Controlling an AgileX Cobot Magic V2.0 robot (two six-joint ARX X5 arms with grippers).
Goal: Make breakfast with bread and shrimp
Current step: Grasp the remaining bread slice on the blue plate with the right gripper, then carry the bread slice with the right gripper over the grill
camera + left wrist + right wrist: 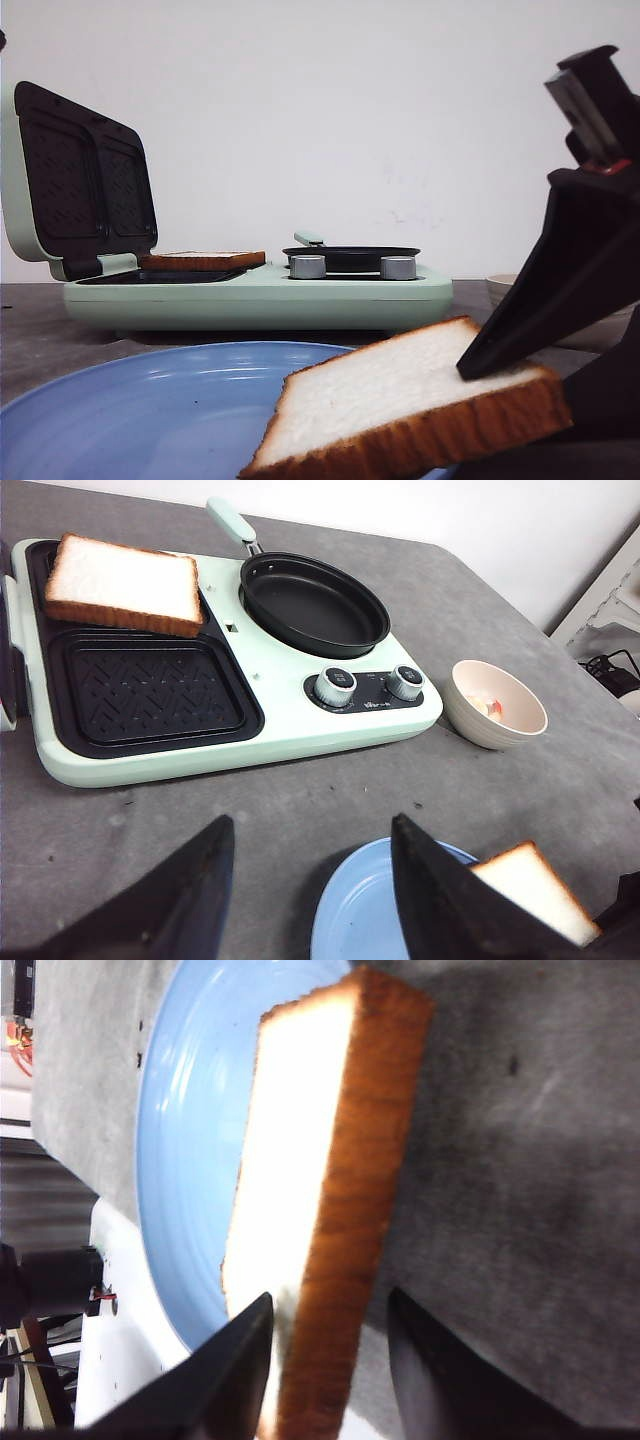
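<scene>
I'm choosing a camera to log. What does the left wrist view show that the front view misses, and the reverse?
Only the left wrist view shows the bowl's contents, the empty grill plate and the open left gripper. Only the front view shows the raised lid and the right gripper clamping the held bread slice. Both show the blue plate, pan and the slice on the breakfast maker.

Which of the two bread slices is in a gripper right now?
The slice over the blue plate: the right gripper is shut on this near bread slice. The other slice lies untouched on the green cooker's far grill plate.
</scene>
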